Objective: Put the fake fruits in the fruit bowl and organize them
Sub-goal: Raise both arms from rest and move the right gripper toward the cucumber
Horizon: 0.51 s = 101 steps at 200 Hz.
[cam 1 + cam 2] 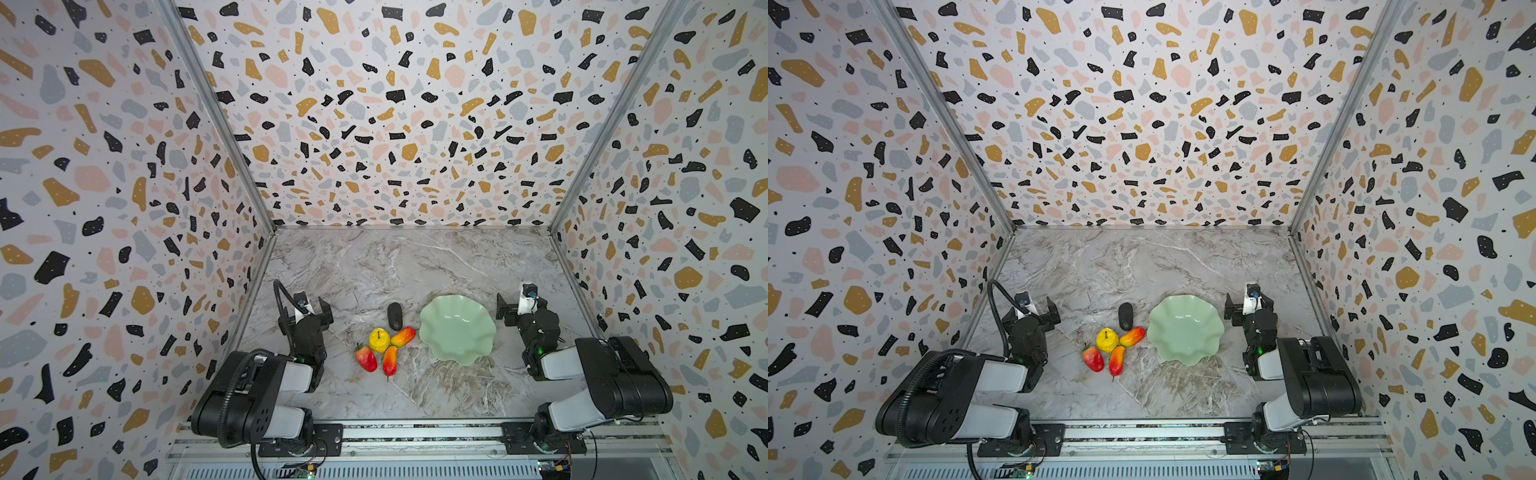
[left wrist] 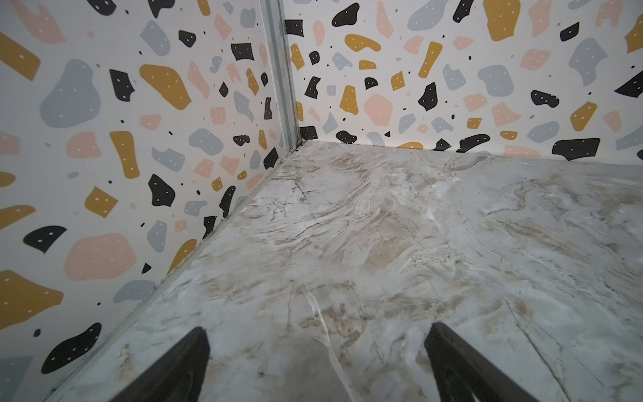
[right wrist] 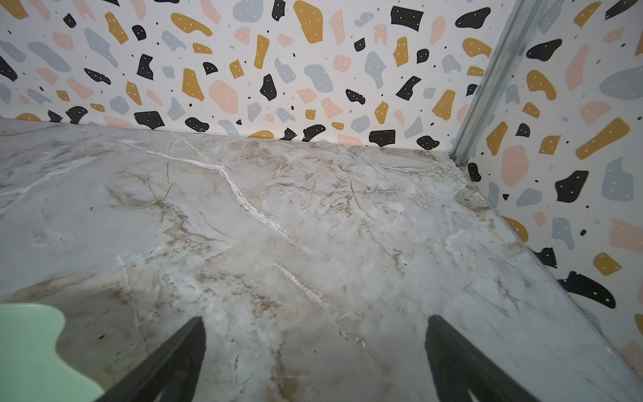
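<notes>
Sitting empty on the grey-and-tan marbled tabletop (image 1: 374, 266), right of the middle in both top views, is the wide, shallow pale-green fruit bowl (image 1: 457, 332) with its wavy scalloped rim. From where I stand, all five glossy plastic fake fruits (image 1: 1107, 340) are out on the tabletop to its left. The blackish oval fruit (image 1: 395, 316) lies farthest back, near the bowl's rim but apart from it. In front of it the other four crowd together. The yellow apple (image 1: 379, 340) with a dark stem is in the middle. One red-orange oblong fruit (image 1: 403, 336) rests against its right side, tip pointing toward the bowl. The second red-orange oblong fruit (image 1: 390, 360) lies just in front of the apple, lengthwise toward the near edge. The red strawberry (image 1: 366, 358) with a green top is at the apple's front left (whether it actually touches the apple I cannot tell). The left hand (image 2: 317, 327) hangs over bare marble to the left of the cluster, fingers spread wide and holding nothing. Its wrist view takes in only tabletop and the corner of the speckled terrazzo-patterned walls (image 2: 104, 139). The right hand (image 3: 315, 317) hangs just to the right of the bowl, likewise released, fingers wide apart and empty. One scallop of the bowl's rim shows beside a finger in its wrist view.
</notes>
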{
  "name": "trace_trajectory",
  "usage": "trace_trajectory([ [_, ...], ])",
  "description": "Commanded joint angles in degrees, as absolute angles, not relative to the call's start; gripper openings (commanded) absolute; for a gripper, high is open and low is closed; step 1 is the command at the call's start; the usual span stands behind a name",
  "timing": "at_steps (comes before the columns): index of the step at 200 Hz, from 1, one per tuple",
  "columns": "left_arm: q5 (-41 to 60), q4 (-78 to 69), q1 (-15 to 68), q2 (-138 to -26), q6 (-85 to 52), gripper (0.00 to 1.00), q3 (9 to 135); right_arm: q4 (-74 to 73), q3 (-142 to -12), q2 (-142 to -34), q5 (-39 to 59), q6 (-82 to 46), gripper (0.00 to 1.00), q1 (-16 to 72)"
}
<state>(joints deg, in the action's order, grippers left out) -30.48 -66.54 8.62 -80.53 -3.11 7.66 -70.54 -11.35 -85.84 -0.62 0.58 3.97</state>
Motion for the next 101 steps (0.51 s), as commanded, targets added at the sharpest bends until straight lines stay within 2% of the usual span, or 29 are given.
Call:
trace_trajectory([
  [1,-30.4,-69.6,8.2,-80.1,-3.0,0.99,9.0,-70.0,-12.7,-85.5,-0.4,1.0,0.99,3.9],
  [89,-30.3,-69.6,8.2,-80.1,-2.9,1.00,9.0,-70.4,-12.3,-85.2,-0.5,1.0,0.99,3.9],
  [101,-30.9,-70.6,8.2,-79.7,-2.8,1.00,8.8,-69.1,-12.4,-82.7,-3.6,-0.3,0.99,3.9],
])
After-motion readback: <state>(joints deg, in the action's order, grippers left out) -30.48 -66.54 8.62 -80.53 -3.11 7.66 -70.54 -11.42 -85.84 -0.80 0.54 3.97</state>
